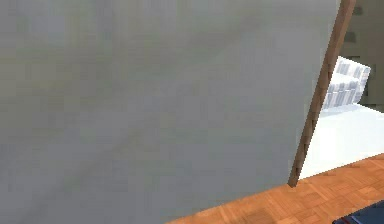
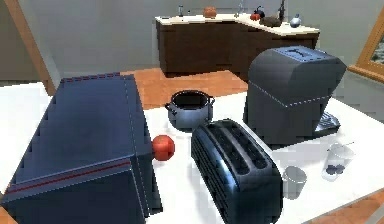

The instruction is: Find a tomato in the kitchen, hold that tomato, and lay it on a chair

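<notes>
Spotting a small, round, glossy red tomato (image 2: pixel 163 148) resting on the white worktop (image 2: pixel 300 155), at nine o'clock from the black two-slot toaster (image 2: pixel 235 165), tucking against the dark blue box-shaped appliance (image 2: pixel 85 130). Failing to tell the hand's state.

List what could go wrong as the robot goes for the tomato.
1. The tomato lies in a tight gap between microwave and toaster, so a reach may knock either.
2. The pot stands just behind it and could be bumped.
3. A grey surface looms close ahead; driving forward may hit it.
</notes>
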